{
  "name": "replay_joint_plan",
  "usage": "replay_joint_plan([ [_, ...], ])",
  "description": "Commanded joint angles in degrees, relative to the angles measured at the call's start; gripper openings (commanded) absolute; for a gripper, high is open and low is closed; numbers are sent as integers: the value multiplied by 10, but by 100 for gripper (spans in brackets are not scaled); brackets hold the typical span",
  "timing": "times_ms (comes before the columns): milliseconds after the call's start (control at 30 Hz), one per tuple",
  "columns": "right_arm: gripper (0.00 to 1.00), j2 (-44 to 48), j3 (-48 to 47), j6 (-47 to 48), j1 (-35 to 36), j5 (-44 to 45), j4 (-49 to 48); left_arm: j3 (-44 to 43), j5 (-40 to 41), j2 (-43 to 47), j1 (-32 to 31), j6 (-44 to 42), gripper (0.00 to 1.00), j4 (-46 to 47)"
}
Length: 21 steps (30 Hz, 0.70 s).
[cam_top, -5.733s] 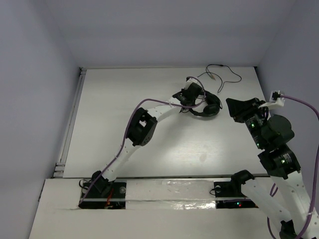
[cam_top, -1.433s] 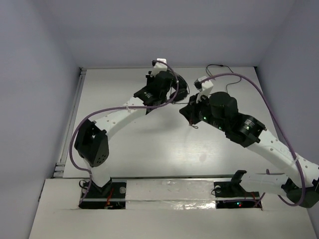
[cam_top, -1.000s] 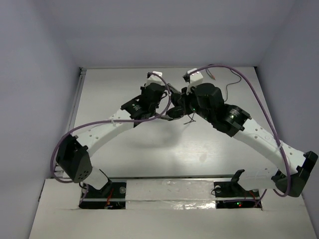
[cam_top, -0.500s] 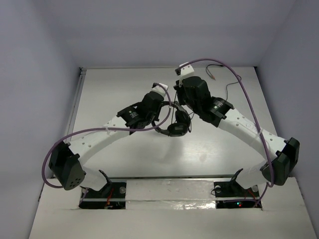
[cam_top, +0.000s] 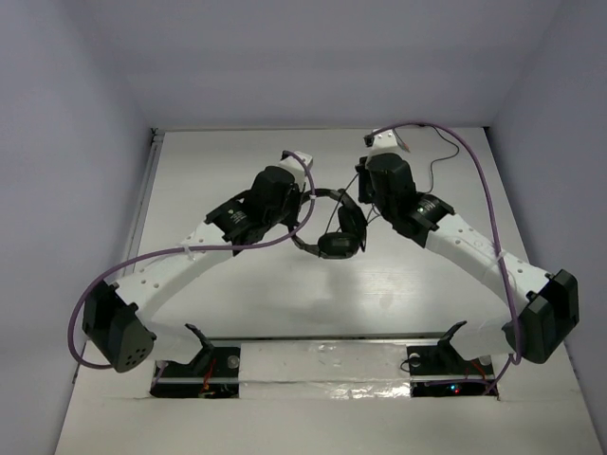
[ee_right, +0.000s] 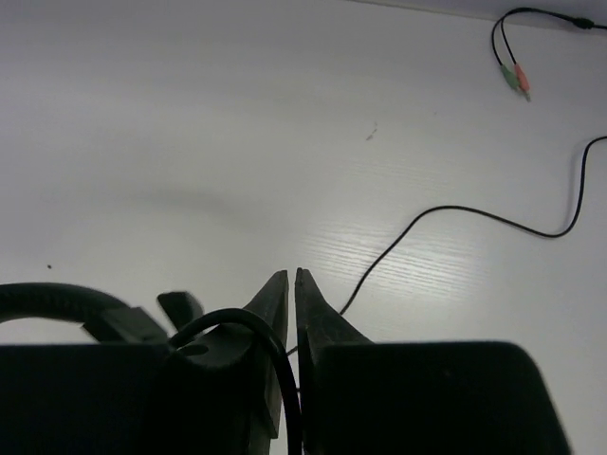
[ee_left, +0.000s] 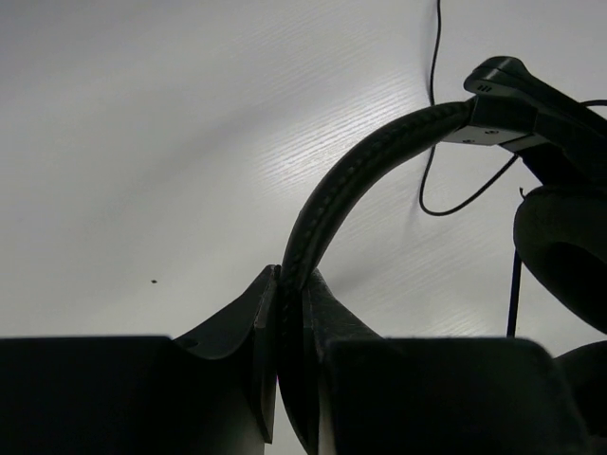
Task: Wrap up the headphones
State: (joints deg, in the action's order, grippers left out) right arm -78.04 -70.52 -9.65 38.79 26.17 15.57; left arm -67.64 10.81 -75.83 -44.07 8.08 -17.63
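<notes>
The black headphones (cam_top: 334, 231) hang over the middle of the table, earcups lowest. My left gripper (cam_top: 302, 205) is shut on the curved headband (ee_left: 379, 156), which sits pinched between the jaws of the left gripper (ee_left: 292, 277); one padded earcup (ee_left: 569, 256) shows at the right edge. My right gripper (cam_top: 364, 197) is just right of the headphones. In the right wrist view the right gripper (ee_right: 292, 275) has its jaws almost together, and the thin black cord (ee_right: 275, 365) loops in between them near their base. The cord (ee_right: 455, 210) trails on across the table to its pink and green plugs (ee_right: 517, 81).
Purple robot cables (cam_top: 479, 194) arc over both arms. The white table (cam_top: 228, 284) is walled at the back and sides, with a rail (cam_top: 137, 227) along its left edge. Both arm bases (cam_top: 194, 355) sit at the near edge.
Both arms came together over the table's middle. In the last half second the right gripper shifted right and the left a little back-left, while the headphones stayed held.
</notes>
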Motion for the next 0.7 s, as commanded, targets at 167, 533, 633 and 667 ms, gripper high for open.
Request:
replay_joint_plan([
  [167, 25, 30, 43, -41, -61, -82, -91, -28, -148, 70, 45, 4, 0, 25],
  [533, 22, 63, 190, -50, -100, -417, -326, -81, -256, 97, 77, 22, 0, 15],
  [633, 20, 67, 206, -60, -100, -460, -357, -101, -282, 99, 90, 38, 0, 27],
  [667, 21, 68, 212, -64, -100, -480, -368, -108, -287, 98, 98, 54, 0, 31],
])
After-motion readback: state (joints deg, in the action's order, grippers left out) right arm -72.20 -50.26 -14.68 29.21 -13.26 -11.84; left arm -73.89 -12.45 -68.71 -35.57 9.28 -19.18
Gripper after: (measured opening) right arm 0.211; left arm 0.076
